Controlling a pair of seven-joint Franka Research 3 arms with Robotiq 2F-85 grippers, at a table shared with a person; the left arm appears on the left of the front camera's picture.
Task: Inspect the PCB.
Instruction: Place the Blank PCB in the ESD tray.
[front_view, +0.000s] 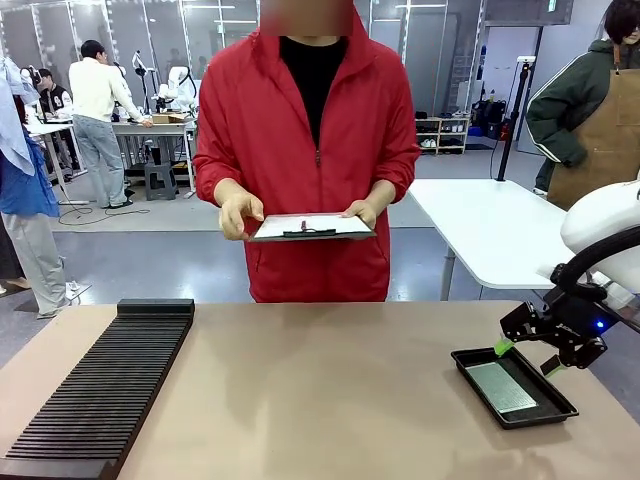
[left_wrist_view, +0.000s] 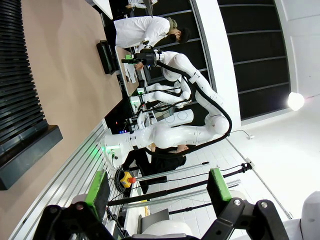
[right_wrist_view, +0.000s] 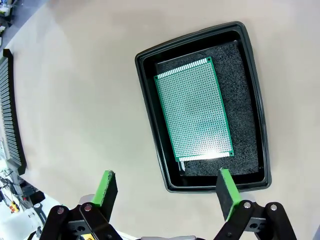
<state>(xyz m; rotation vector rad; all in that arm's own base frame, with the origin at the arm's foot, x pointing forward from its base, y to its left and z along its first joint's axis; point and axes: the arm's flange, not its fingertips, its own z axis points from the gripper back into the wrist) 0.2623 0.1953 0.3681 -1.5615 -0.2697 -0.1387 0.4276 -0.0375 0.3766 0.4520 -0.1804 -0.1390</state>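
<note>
The PCB is a green perforated board lying flat on dark foam inside a shallow black tray. In the front view the PCB shows a paler face in that tray at the table's right. My right gripper hovers well above the tray. It is open, and in its wrist view the right gripper holds nothing between its green pads. My left gripper is open too, raised off the table and turned sideways.
A long black slotted rack lies along the table's left side. Across the table a person in a red jacket holds a white-paper clipboard in both hands. Bare tabletop lies between rack and tray.
</note>
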